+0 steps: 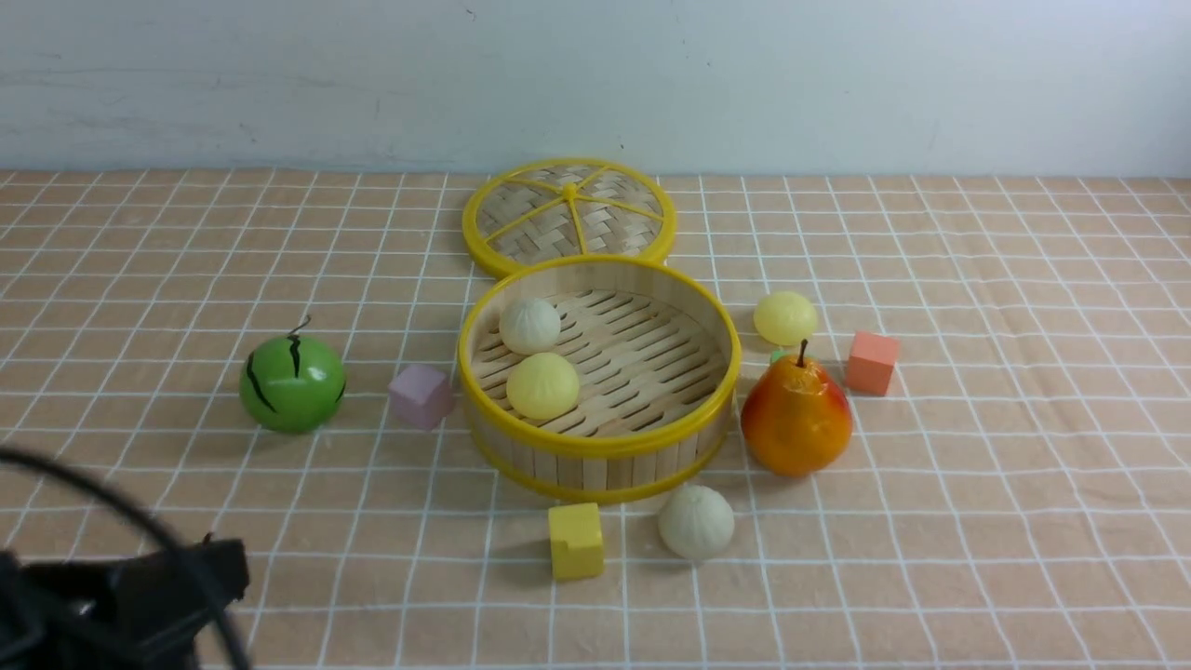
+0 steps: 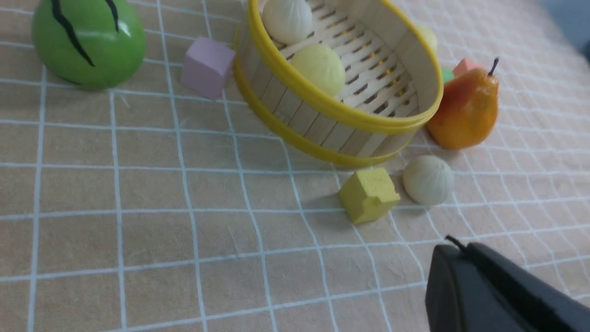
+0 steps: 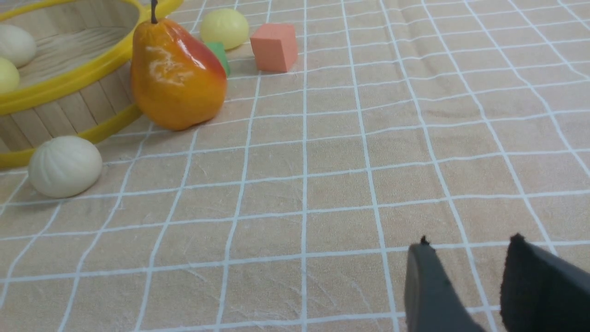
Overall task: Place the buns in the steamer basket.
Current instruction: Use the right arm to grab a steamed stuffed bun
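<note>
Your left gripper (image 2: 451, 246), nearest, is closed on nothing; your right gripper (image 3: 470, 244) stands parted, empty. Two buns (image 1: 542, 385) lie in the steamer basket (image 1: 595, 447); two remain outside.

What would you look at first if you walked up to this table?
The big round steamer basket in the middle grabs the eye, with an off-white bun and a pale yellow bun sitting inside it. Next come the shiny orange pear close beside it on the right and the green striped watermelon ball off to the left.
</note>
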{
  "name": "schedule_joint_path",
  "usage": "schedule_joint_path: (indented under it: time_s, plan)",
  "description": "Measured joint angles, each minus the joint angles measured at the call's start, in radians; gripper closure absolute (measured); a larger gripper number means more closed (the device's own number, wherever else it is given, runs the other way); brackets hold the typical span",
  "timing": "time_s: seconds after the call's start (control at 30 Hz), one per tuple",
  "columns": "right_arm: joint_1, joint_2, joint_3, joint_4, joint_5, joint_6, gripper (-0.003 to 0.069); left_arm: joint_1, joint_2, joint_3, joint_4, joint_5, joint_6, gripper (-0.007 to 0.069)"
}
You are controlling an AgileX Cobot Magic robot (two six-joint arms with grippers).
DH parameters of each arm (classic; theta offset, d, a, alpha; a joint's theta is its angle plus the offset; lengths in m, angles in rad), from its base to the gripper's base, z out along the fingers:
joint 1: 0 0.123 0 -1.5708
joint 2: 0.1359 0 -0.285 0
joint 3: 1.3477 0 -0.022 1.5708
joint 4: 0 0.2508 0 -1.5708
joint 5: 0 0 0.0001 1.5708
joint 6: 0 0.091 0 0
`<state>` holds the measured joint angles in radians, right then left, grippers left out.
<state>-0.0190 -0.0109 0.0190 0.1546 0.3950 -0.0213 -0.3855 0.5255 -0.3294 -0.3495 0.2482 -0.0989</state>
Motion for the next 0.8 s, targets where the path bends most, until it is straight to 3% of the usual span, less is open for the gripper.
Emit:
schedule_joint_path:
  time_s: [0.2, 0.37, 0.8]
  plan:
    - [0.0, 0.0, 0.0, 0.0, 0.0, 0.0, 0.0418, 0.0, -0.268, 0.217, -0.014, -0.069, -0.004, 0.0638]
    - [0.0, 0.0, 0.0, 0.0, 0.0, 0.0, 0.0418, 0.0, -0.347, 0.345, -0.014, -0.065, -0.004, 0.0638]
    - [0.0, 0.0, 0.0, 0.0, 0.0, 0.0, 0.0418, 0.0, -0.35, 0.36, -0.02, 0.053, -0.004, 0.0638]
